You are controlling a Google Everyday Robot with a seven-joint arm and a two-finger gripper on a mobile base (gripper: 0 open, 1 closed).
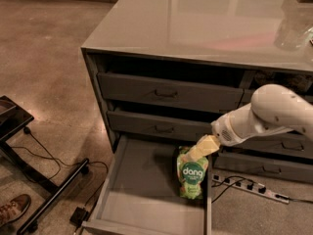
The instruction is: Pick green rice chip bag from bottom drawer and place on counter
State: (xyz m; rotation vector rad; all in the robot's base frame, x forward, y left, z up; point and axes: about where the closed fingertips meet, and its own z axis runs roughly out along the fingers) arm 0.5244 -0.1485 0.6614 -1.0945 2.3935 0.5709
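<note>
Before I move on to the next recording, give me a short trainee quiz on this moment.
1. True or false: the bottom drawer is shut.
2. Where is the gripper? A) on the handle of a closed drawer B) at the top end of the green rice chip bag C) down on the floor
3. Fill in: the bag lies in the drawer and has not yet been placed on the ____.

Key: 1 false, it stands pulled out. 2 B. 3 counter.
</note>
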